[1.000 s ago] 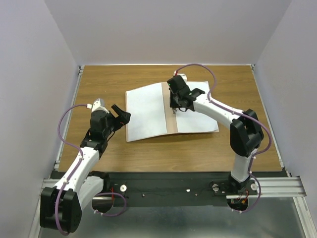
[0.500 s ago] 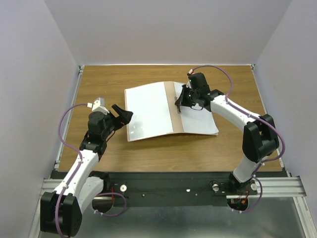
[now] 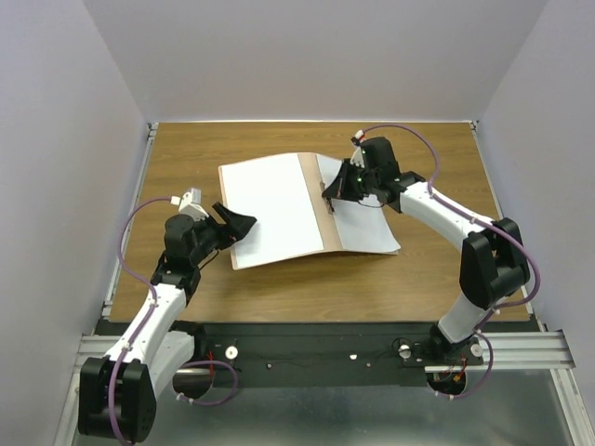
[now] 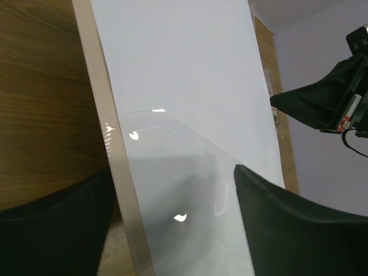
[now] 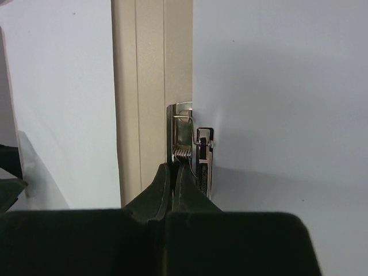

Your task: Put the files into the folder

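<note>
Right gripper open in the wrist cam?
No, the right gripper is closed tip to tip, right at the metal clip on the folder.

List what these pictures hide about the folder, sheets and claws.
- Right wrist view: whether the shut right claw pinches the metal clip or only presses it; its own fingers hide the contact.
- Top view: how many sheets lie in the folder; too thin.
- Top view: whether the open left claw touches the folder's edge; the claw covers it.
</note>
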Available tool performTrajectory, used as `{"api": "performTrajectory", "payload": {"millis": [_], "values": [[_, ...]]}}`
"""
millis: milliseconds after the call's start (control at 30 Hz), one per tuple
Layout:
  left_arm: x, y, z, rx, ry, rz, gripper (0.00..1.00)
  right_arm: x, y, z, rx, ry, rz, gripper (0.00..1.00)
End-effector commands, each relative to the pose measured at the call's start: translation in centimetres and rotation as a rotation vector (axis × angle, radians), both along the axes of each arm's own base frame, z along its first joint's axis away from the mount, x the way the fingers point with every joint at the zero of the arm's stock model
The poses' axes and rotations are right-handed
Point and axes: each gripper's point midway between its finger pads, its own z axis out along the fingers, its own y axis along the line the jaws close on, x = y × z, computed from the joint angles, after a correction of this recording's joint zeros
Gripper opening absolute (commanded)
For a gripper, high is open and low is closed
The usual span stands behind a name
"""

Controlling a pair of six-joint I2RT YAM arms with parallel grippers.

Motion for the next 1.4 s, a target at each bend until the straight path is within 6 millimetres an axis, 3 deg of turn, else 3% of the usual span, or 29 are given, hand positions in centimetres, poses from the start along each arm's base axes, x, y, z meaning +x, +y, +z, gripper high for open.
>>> {"api": "performTrajectory", "payload": {"millis": [0,33,133,267,333,367,400,467,500,567,600,667,800,1000,1367], "values": [[-1.2,-1.7,2.4,-0.096,-0.074,-0.105,0.53,0.0,1.2,1.9,0.087,-0.034,0.044,0.01],[-1.2,-1.7,2.6,-0.097,-0.073,-0.103,0.32,0.0,1.2,1.6,0.084,-0.030,0.047,0.01],[-1.3,-1.7,2.8,-0.091,-0.055,-0.100,0.00,-0.1,1.1,0.6,0.068,-0.015,0.048,0.01],[-1.3,-1.6,2.3,-0.076,-0.014,-0.099,0.00,-0.3,1.1,-0.4,0.060,0.004,0.054,0.01],[-1.5,-1.3,1.4,-0.066,0.034,-0.084,0.00,-0.3,0.9,-0.9,0.050,0.009,0.048,0.09],[-1.3,-1.2,1.7,-0.053,0.033,-0.080,0.00,-0.1,0.7,-1.0,0.040,0.005,0.034,0.17],[-1.5,-1.0,1.1,-0.042,0.069,-0.069,0.00,-0.1,0.7,-1.0,0.035,0.003,0.028,0.35],[-1.2,-0.5,1.6,-0.008,0.076,-0.051,0.00,0.6,-0.1,-1.1,0.009,-0.015,-0.020,0.51],[-1.5,0.1,0.5,0.021,0.135,-0.021,0.00,0.8,-0.4,-1.1,-0.003,-0.021,-0.039,0.60],[-1.3,0.7,1.2,0.058,0.144,0.003,0.00,1.8,-1.7,-1.3,-0.059,-0.044,-0.108,0.65],[-1.6,1.1,0.4,0.092,0.181,0.014,0.00,1.9,-2.4,-1.9,-0.096,-0.032,-0.132,0.69],[-1.6,1.5,0.5,0.119,0.201,0.027,0.00,3.1,-4.6,-2.6,-0.190,-0.049,-0.221,0.72],[-2.0,3.0,-0.8,0.212,0.282,0.063,0.00,3.7,-7.9,-5.7,-0.307,0.014,-0.275,0.74],[-1.8,4.4,0.6,0.300,0.289,0.102,0.00,4.4,-10.6,-8.9,-0.380,0.073,-0.313,0.74],[-0.4,5.1,2.6,0.368,0.287,0.105,0.00,3.4,-8.5,-12.7,-0.336,0.180,-0.196,0.64]]}}
